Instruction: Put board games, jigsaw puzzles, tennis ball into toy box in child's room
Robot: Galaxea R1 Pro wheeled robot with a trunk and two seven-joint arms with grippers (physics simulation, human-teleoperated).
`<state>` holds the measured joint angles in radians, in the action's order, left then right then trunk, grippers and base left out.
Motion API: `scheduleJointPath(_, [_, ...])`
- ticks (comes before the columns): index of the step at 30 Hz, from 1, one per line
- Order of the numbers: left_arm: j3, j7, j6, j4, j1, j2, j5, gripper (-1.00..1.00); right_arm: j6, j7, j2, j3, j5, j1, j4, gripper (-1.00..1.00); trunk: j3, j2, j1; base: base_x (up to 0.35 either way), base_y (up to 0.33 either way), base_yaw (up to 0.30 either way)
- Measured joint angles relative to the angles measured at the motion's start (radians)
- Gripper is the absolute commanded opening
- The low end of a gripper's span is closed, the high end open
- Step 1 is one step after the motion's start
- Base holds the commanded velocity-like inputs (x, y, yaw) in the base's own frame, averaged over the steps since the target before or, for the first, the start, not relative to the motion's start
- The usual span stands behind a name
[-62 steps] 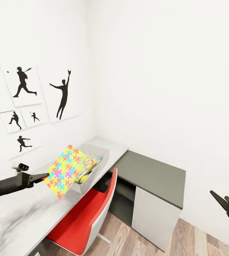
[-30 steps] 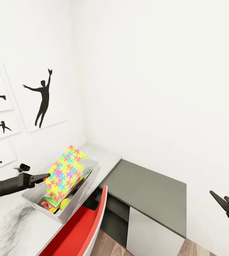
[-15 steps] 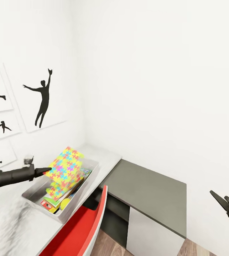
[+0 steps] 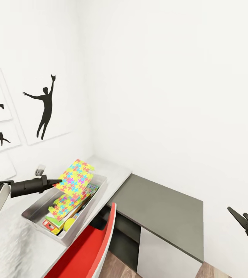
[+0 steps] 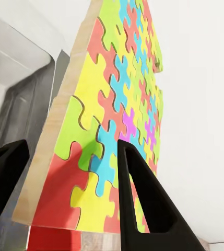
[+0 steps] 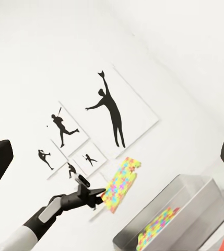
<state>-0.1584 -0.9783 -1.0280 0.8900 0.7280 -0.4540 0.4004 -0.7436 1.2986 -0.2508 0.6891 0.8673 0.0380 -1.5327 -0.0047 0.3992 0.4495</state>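
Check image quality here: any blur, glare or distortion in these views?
Head view: sharp, flat even lighting, blank white walls, wide-angle lean in the verticals; grey smudgy mottling on the pale grey desk top. Left wrist view: the multicoloured jigsaw slab looms, foreshortened, in the left claw. Right wrist view: tilted horizon, crisp black silhouette posters.

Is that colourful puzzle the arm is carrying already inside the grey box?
Not yet. The left hand holds the jigsaw puzzle tilted in the air above the toy box, where another puzzle already lies.

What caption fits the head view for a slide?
Left pincer holds a jigsaw puzzle over the toy box on the table.
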Motion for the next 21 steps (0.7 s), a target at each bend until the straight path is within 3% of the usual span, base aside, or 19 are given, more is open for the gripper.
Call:
scheduleJointPath(5, [0.000, 0.061, 0.001, 0.000, 0.000, 0.012, 0.000, -1.00, 0.000, -0.001, 0.000, 0.000, 0.000, 0.000, 0.000, 1.00, 0.000, 0.000, 0.000, 0.114, 0.055, 0.000])
scheduleJointPath(15, [0.004, 0.116, 0.002, 0.000, 0.000, 0.025, -0.004, -1.00, 0.001, -0.003, -0.001, 0.000, 0.000, 0.000, 0.000, 1.00, 0.000, 0.000, 0.000, 0.017, 0.007, 0.000])
scheduleJointPath(21, [0.005, 0.202, 0.008, -0.003, 0.000, 0.027, -0.007, -1.00, 0.001, -0.003, -0.002, 0.000, 0.000, 0.000, 0.000, 1.00, 0.000, 0.000, 0.000, 0.000, 0.000, 0.000])
